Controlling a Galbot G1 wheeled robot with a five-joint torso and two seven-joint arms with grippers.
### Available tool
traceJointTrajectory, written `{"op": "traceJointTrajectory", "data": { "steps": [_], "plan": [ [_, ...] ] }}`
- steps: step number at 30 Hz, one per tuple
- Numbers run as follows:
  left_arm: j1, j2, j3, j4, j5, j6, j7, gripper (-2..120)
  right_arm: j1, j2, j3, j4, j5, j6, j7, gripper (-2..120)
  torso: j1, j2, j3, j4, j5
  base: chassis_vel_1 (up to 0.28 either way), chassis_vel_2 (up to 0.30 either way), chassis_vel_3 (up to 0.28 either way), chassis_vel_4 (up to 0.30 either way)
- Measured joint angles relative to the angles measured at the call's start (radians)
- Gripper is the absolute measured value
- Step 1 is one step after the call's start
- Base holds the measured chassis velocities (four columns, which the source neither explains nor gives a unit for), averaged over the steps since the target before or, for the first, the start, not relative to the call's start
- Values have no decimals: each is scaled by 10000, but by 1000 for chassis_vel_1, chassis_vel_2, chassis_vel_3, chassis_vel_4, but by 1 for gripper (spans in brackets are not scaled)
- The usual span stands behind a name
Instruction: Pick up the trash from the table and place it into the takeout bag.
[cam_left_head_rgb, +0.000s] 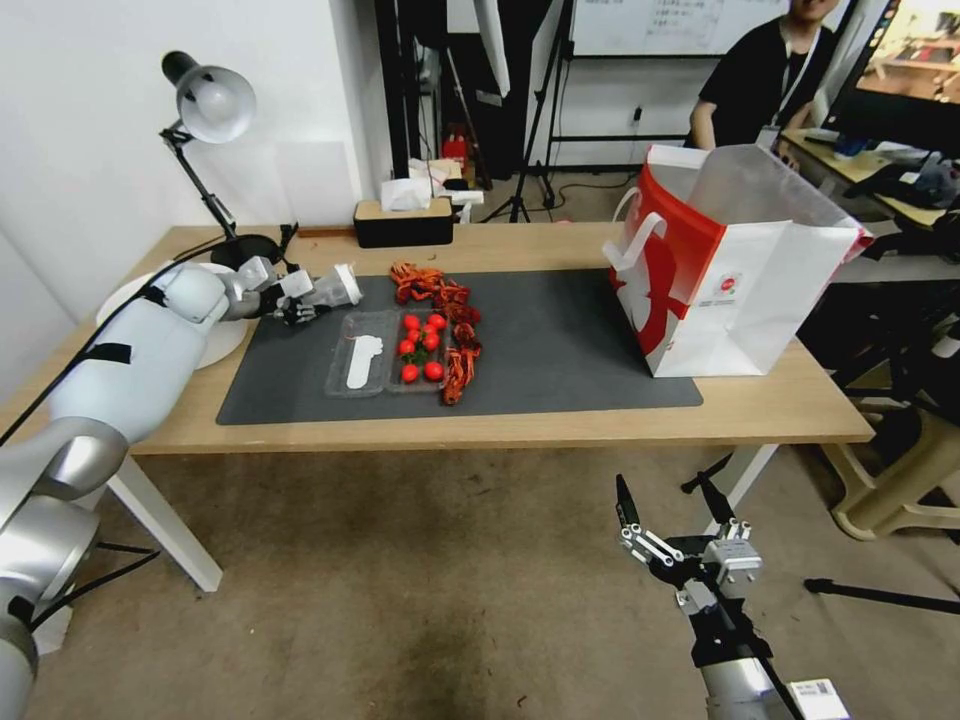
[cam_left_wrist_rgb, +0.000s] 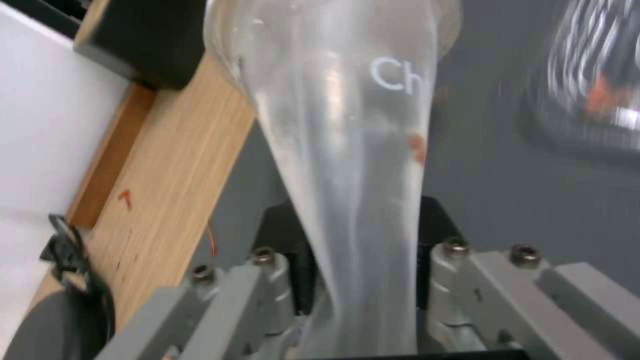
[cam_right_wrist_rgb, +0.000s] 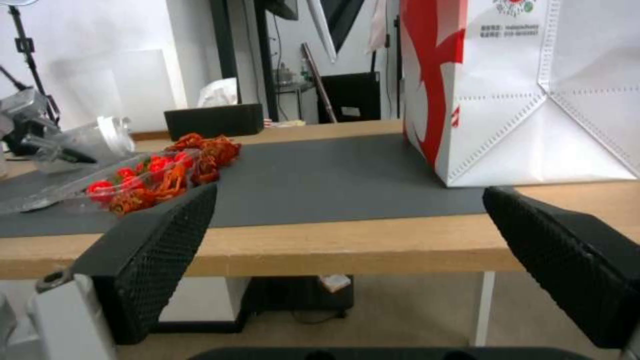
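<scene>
Clear plastic, squeezed nearly flat, sits between the jaws of my left pincer (cam_left_wrist_rgb: 347, 300): I have the plastic cup (cam_left_head_rgb: 335, 288) held by its body in the left-centre of the head frame, over the left edge of the grey mat (cam_left_head_rgb: 560, 340). In the left wrist view its wall is pinched to a narrow waist at the jaws and flares wide toward the far end, with white lettering on its side. My right pincer (cam_left_head_rgb: 668, 505) hangs wide open and empty at lower right, in front of the surface (cam_left_head_rgb: 780, 405) and below its edge.

Risks, as I judge them. The cup is thin and badly deformed; a collapsed wall could spring or slide out of the jaws on the way to the bag. The takeout bag (cam_left_head_rgb: 745, 300) stands well apart at the right end of the mat, so the carry is long and passes over other items. Its mouth is open but leans, and a handle (cam_left_head_rgb: 632, 250) droops on the near side; the cup could catch on either.

Containers: a shallow clear tray (cam_left_head_rgb: 390, 352) at centre-left of the mat holds red cherry tomatoes (cam_left_head_rgb: 422, 345) on its right side and a white utensil on its left, with red crayfish shells (cam_left_head_rgb: 455, 330) alongside. I cannot see inside the bag.
</scene>
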Motion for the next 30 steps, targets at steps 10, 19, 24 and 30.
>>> {"op": "traceJointTrajectory", "data": {
  "steps": [10, 19, 24, 30],
  "plan": [
    [-532, 142, 96, -1400, -2784, 69, -154, 1, 221, -131, -19, 86, -64, -157, 32, 100, -3, 0, -4, -3, 3, 0, 0, 0, 0],
    [-1257, -223, 749, -3384, -6073, 791, -259, 1, 188, -143, -5, 203, -138, -305, 67, 100, -6, 5, -7, -4, 13, 0, 0, 0, 0],
    [-1924, -1139, 1301, -4008, -8188, 1156, -216, 1, 76, -122, 160, 337, -171, -329, 79, 100, -7, 6, -8, -8, 15, 0, 0, 0, 0],
    [-2850, -2605, 1911, -3311, -8877, 1239, -234, 1, -83, 13, 200, 397, -306, -320, 80, 100, -7, 7, -8, -3, 15, 0, 0, 0, 0]
  ]
}}
